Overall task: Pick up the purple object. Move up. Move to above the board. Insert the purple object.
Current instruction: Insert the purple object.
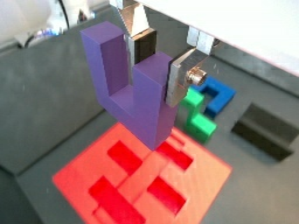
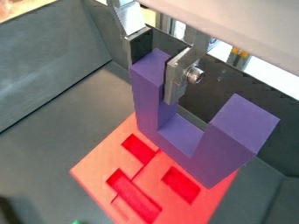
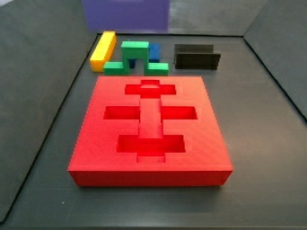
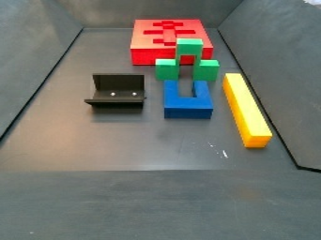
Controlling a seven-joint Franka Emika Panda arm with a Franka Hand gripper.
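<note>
My gripper is shut on one prong of the purple object, a U-shaped block. It holds the block in the air, prongs up and base down, above the red board. Both wrist views show this; in the other one the gripper clamps the prong of the purple object over the board. In a side view the purple object hangs at the top edge, high above the board with its cross-shaped cut-outs; the gripper is out of frame there. The board lies at the far end in a side view.
A green block, a blue block, a yellow bar and the dark fixture lie beyond the board. They show again as green block, blue block, yellow bar and fixture. Dark walls surround the floor.
</note>
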